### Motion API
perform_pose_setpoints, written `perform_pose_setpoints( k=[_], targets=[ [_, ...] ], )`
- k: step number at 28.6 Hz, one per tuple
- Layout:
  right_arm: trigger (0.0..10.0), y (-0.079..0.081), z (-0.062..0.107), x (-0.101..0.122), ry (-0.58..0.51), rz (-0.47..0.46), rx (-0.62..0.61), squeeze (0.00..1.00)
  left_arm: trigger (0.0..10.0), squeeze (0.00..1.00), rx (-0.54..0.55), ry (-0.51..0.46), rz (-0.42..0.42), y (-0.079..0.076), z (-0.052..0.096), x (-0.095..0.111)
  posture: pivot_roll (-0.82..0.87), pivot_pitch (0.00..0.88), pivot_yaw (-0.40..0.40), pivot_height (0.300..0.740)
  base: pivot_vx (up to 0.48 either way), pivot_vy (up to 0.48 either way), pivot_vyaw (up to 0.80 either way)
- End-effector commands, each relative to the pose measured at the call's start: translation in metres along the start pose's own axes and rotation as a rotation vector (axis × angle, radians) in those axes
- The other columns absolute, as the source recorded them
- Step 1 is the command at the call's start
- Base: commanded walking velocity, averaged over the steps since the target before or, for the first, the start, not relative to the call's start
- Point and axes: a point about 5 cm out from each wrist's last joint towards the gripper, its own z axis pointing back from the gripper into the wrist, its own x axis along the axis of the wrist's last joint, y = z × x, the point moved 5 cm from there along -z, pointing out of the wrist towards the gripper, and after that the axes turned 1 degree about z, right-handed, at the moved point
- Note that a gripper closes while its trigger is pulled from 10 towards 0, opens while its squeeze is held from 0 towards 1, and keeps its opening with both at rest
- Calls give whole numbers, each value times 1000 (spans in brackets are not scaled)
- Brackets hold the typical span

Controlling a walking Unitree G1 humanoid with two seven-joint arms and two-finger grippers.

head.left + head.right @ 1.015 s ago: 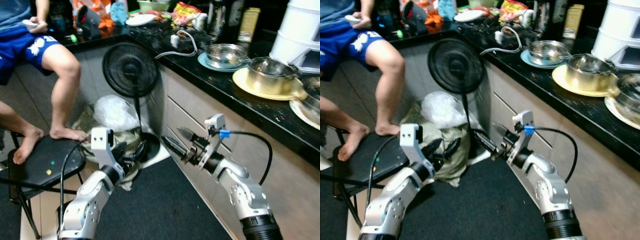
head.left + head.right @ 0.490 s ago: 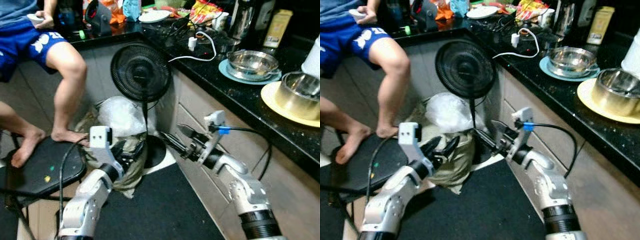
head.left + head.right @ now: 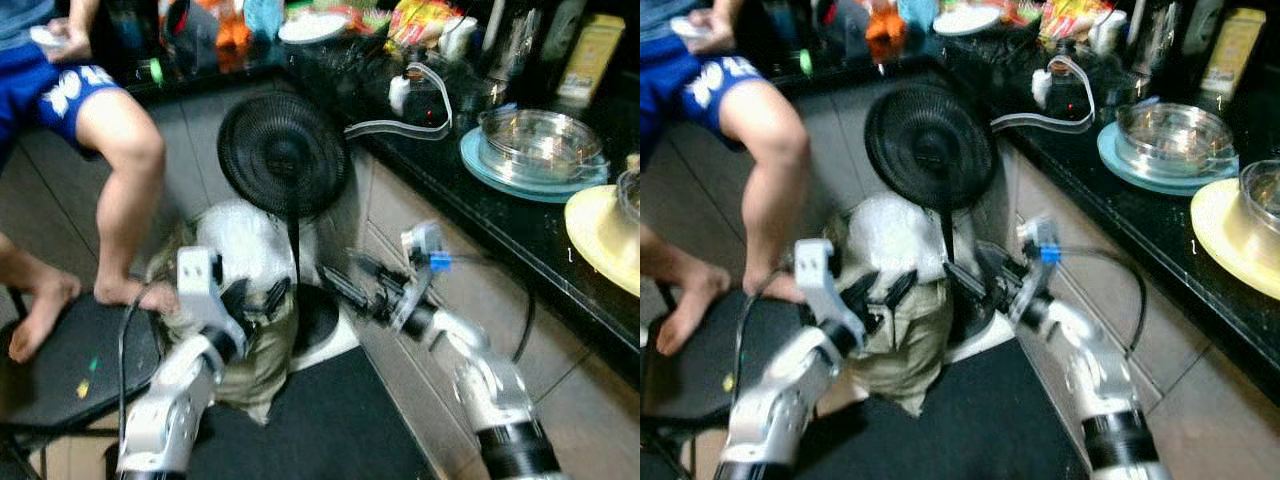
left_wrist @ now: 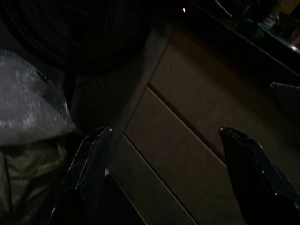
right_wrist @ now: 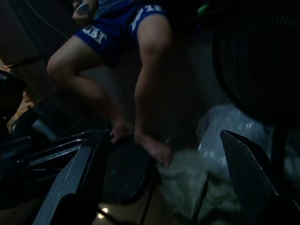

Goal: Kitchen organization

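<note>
Both arms are held out low in front of me, beside the cabinet fronts. My left gripper [image 3: 258,297] is open and empty, its fingers [image 4: 89,164] wide apart before the pale drawer fronts [image 4: 187,140]. My right gripper [image 3: 345,275] is open too, holding nothing, and its wrist view looks past its fingertips [image 5: 243,173] at a seated person's legs [image 5: 145,84]. On the black countertop [image 3: 500,215] to my right, a steel bowl [image 3: 540,140] sits on a teal plate, with a yellow plate [image 3: 605,235] nearer.
A black standing fan [image 3: 283,155] stands on the floor just beyond the grippers, with a white plastic bag [image 3: 245,235] and an olive sack [image 3: 902,335] at its foot. A person sits at left, feet on a black stool [image 3: 60,350]. A dark mat [image 3: 320,430] covers the floor.
The whole picture has shifted, so the camera moved: the counter's bowls slid toward the right edge and the view is blurred. Both grippers have moved too, at the same height, and stay open.
</note>
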Motion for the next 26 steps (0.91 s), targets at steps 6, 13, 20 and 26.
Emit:
perform_pose_setpoints(
  k=[6,13,20,26],
  targets=[
    [10000,3,-1,-5,21,-1,3,0,10000,0,25,14,-11,7,3,-3,58,0,26,740,387,0,0],
    [10000,6,-2,-3,13,-5,21,0,10000,0,23,13,-12,7,3,-3,58,0,25,740,389,0,0],
    [10000,0,1,7,-27,-35,5,0,10000,0,1,10,-47,3,3,-2,57,0,20,740,388,0,0],
    [10000,20,-4,46,-125,-108,137,0,10000,0,-6,-14,-31,3,5,2,50,0,21,740,62,0,-535]
  ],
)
